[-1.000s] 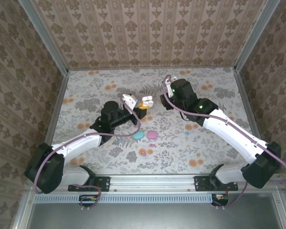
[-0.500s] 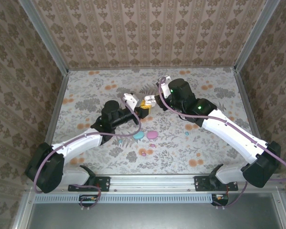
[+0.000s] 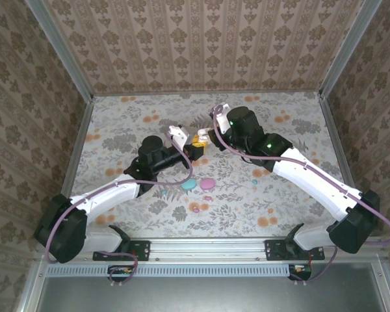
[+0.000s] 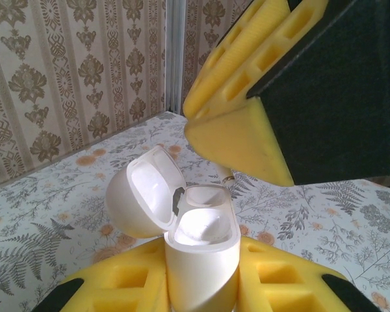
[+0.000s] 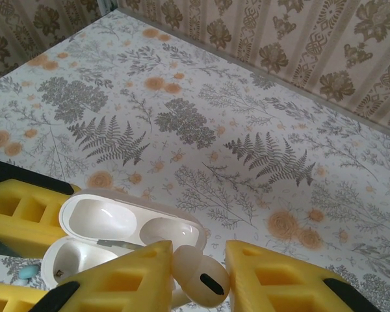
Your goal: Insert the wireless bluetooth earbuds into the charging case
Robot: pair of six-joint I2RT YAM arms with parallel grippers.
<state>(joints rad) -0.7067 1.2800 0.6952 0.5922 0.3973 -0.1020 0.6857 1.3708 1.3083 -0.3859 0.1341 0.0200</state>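
My left gripper is shut on a white charging case, held upright between its yellow fingers with the lid hinged open to the left. My right gripper is shut on a whitish earbud, which hangs just above the case's open mouth. In the left wrist view the earbud's stem tip pokes out below the right gripper's yellow finger, just behind the case. From above, both grippers meet at the case over the middle of the table.
A teal case and a pink case lie on the floral table in front of the grippers. Small buds lie nearby: a teal one, a teal one and a pinkish one. Patterned walls enclose the table.
My right gripper has moved left with the earbud, closing in over the open case. The left gripper has shifted slightly right, still holding the case.
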